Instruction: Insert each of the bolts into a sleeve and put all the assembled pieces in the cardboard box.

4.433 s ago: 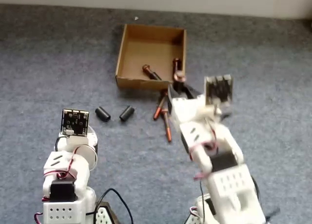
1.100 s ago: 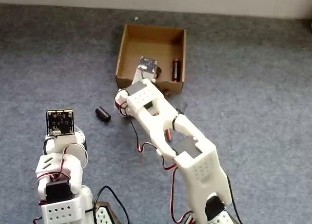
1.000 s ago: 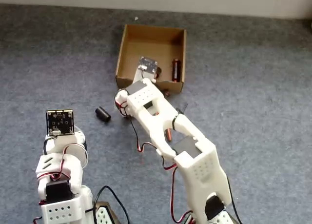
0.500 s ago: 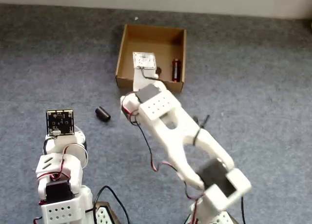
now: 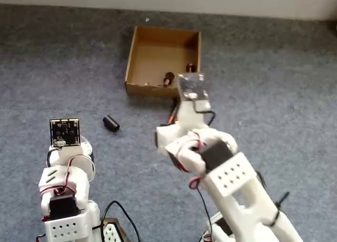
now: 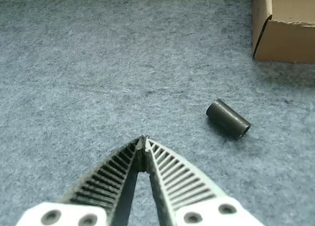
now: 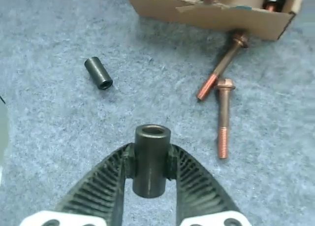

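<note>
Fingers [image 7: 106, 179] of the right gripper [image 7: 151, 154] are parted just enough to clamp a short black cylindrical sleeve [image 7: 152, 174]. It stands upright between them, open bore facing up. Beyond it, on the grey carpet [image 7: 59, 132], a copper-coloured hex-head bolt [image 7: 221, 63] lies slantwise with its head just beside the near wall of the open cardboard box [image 7: 211, 16]. A second copper-coloured bolt [image 7: 223, 120] lies close by on the near side, not touching it. To the left of both, a loose black sleeve [image 7: 98, 73] rests on its side, well apart from the box. Inside the box, by its near right part, sit a copper-and-black piece [image 5: 168, 78] and another dark piece [image 5: 189, 68]; I cannot tell more about them.

The left gripper [image 6: 142, 143] has its ribbed fingers [image 6: 115, 174] pressed together at the tips, gripping nothing. It hangs over bare carpet at the near left, with the loose sleeve farther off and to its right.
</note>
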Robot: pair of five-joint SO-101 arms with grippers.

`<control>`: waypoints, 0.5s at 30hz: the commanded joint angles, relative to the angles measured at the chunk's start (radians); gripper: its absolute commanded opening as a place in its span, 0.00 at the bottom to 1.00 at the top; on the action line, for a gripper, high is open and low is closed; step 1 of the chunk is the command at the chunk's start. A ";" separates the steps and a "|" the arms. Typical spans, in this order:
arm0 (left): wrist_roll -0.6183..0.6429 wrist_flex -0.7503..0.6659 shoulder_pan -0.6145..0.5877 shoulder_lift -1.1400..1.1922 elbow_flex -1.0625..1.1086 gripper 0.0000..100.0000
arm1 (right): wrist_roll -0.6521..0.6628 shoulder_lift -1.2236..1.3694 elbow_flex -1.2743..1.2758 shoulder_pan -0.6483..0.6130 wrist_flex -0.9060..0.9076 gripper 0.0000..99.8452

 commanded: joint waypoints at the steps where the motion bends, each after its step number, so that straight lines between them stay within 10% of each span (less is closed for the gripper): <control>1: -0.006 -0.020 -0.005 -0.005 -0.031 0.01 | 0.068 -0.202 0.142 0.064 -0.124 0.01; 15: -0.011 -0.014 0.101 -0.004 -0.030 0.01 | 0.101 -0.702 0.719 0.314 -0.561 0.01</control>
